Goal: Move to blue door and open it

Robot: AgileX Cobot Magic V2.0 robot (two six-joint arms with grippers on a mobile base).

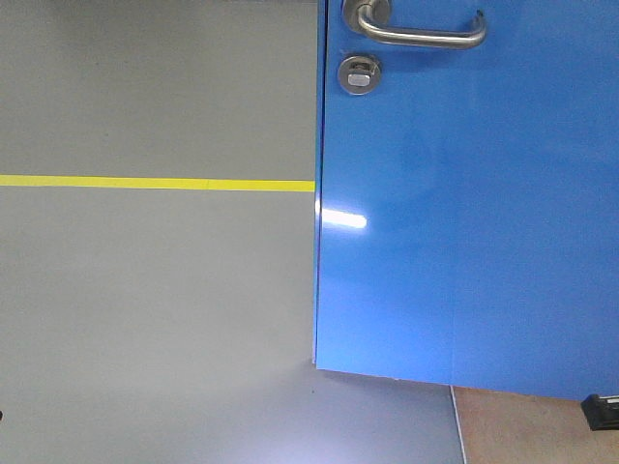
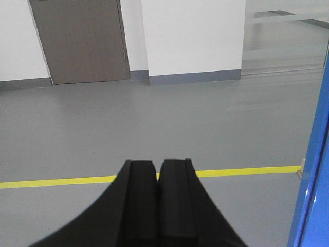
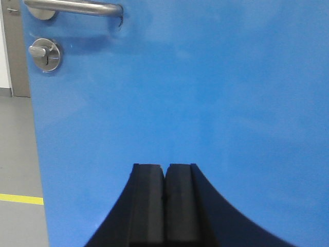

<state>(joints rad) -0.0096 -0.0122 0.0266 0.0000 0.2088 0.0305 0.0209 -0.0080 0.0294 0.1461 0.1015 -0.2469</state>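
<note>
The blue door point(image 1: 474, 222) fills the right half of the front view, its free edge near the middle. Its silver lever handle point(image 1: 421, 34) is at the top, with the round thumb-turn lock point(image 1: 358, 73) below it. In the right wrist view the door point(image 3: 205, 92) fills the frame, with the handle point(image 3: 77, 7) and lock point(image 3: 45, 54) at the top left. My right gripper point(image 3: 165, 167) is shut and empty, pointing at the door panel below and right of the handle. My left gripper point(image 2: 158, 163) is shut and empty, pointing past the door edge point(image 2: 313, 175) at open floor.
Grey floor with a yellow tape line point(image 1: 155, 183) lies left of the door. The left wrist view shows a brown door point(image 2: 79, 41) and a white wall point(image 2: 193, 36) far ahead. A black object point(image 1: 602, 411) sits at the door's bottom right, on a brownish floor point(image 1: 522, 430).
</note>
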